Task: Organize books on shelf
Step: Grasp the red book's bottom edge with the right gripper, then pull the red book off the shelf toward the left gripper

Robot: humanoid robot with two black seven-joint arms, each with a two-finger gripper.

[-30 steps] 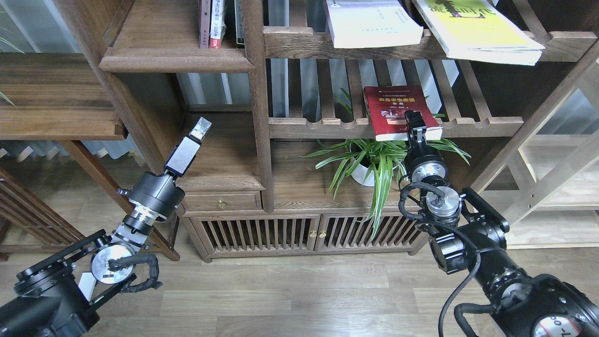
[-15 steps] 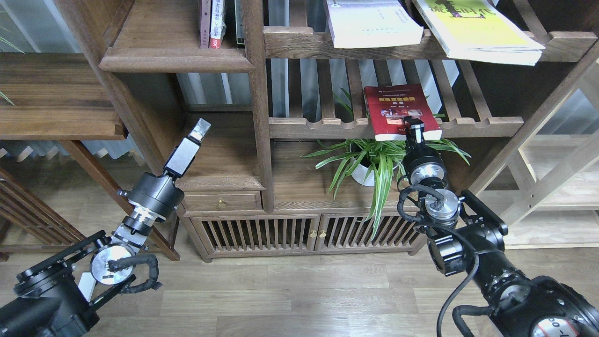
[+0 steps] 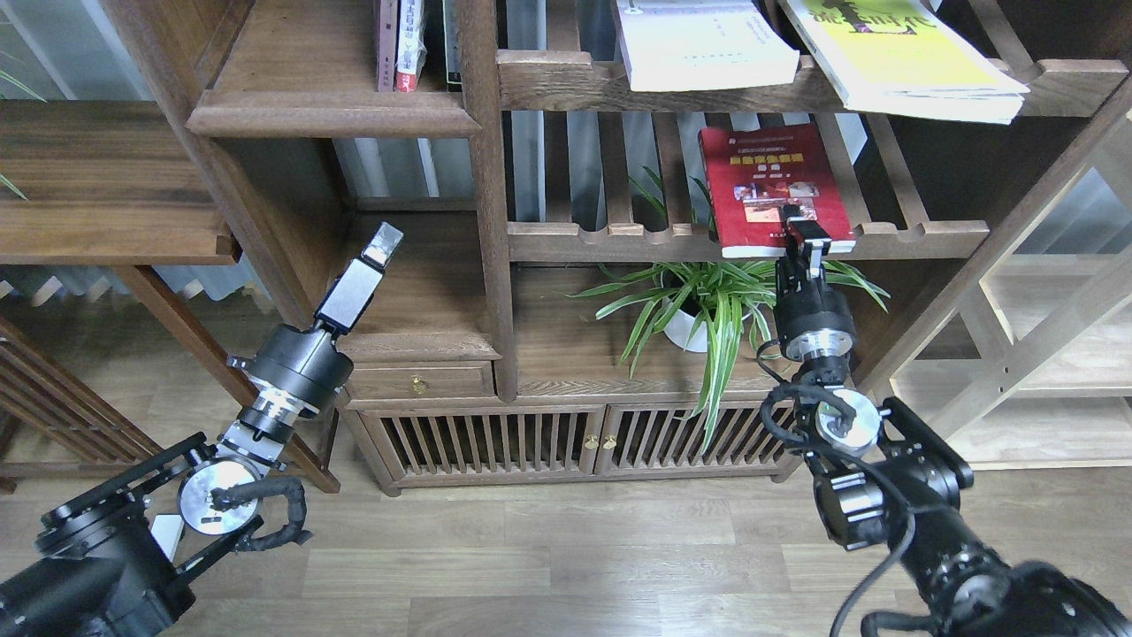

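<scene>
on the slatted rack (image 3: 920,237) at right, the red book (image 3: 771,181) lies tilted, my right gripper (image 3: 803,232) pinching its near edge. the white book (image 3: 703,42) and yellow book (image 3: 902,55) rest above. my left gripper (image 3: 384,243) hangs free; i cannot tell its fingers' state.

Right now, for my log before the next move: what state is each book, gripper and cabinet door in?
Red book: tilted up, lower edge in the right gripper.
White book: lying flat on the upper rack.
Yellow-green book: lying flat, overhanging the rack edge.
Standing books: upright on the solid shelf.
Right gripper: shut on the red book.
Left gripper: empty; jaws unclear.
Cabinet doors: closed.
</scene>
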